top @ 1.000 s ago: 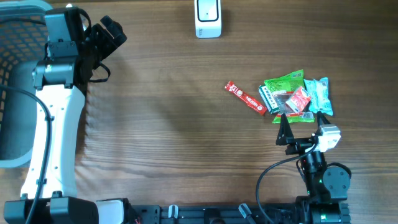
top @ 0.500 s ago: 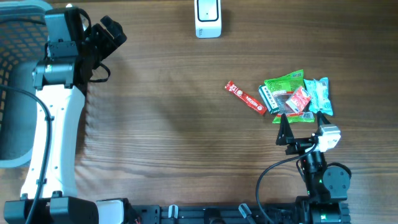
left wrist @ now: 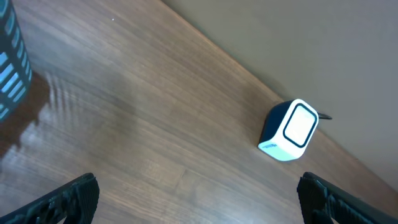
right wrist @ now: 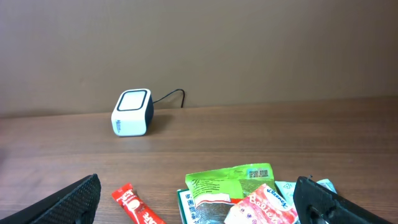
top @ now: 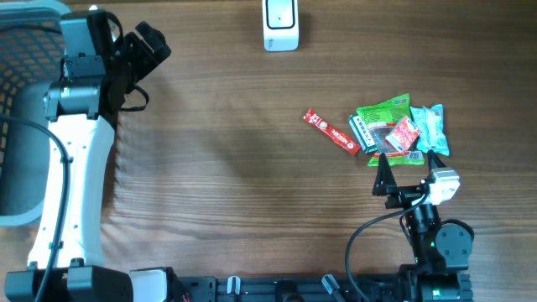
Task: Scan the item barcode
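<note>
Wood-grain surface (top: 235, 184).

Overhead: white scanner (top: 280, 25) at 12 o'clock. Heap of packets (top: 398, 130) at 3 o'clock, with a red stick (top: 331, 132) just beside it. Right fingers (top: 382, 174) at the heap's near edge, spread wide, empty. Left fingers (top: 153, 39) at 10 o'clock, near a basket (top: 25, 50).

Left wrist: fingers wide, empty; scanner ahead.

Right wrist: green packet (right wrist: 230, 180) partly under others.

Risk: the packets overlap, so closing may pinch two at once or cover the barcode.
</note>
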{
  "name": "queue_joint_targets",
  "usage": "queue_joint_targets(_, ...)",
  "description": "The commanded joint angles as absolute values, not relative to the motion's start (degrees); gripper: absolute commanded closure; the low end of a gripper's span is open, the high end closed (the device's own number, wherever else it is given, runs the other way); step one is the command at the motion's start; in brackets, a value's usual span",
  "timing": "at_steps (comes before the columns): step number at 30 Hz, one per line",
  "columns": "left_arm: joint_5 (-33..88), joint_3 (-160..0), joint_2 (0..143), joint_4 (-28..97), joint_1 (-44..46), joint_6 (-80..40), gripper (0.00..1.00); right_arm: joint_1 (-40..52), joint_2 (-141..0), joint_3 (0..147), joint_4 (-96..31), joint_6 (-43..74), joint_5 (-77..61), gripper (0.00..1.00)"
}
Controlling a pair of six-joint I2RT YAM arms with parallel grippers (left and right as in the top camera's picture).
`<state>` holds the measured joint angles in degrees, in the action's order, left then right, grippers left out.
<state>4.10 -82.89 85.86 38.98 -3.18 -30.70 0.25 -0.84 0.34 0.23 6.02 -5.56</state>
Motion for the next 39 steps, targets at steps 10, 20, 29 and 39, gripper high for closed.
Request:
queue_joint_targets(10, 3.3, -83.6, 51.4, 44.5, -3.3, -29.8, 0.0, -0.1, -0.2, 0.3, 0.4, 6.0, -6.4, 0.0)
queue_joint_targets(20, 1.1, -83.5, 31.2, 54.3, -3.7, -29.8, 0.0, -0.1, -0.2, 0.3, 0.4, 6.0, -6.4, 0.0)
queue_joint_targets(29, -3.2, -83.4, 14.4, 73.1, -3.6, -29.8, 0.0, -0.1, -0.2, 0.3, 0.4, 6.0, -6.4, 0.0)
queue_joint_targets(39, -3.3, -75.0, 5.9, 73.2, -3.6, -30.4, 0.0, -0.1, -0.2, 0.3, 0.4, 6.0, -6.4, 0.0)
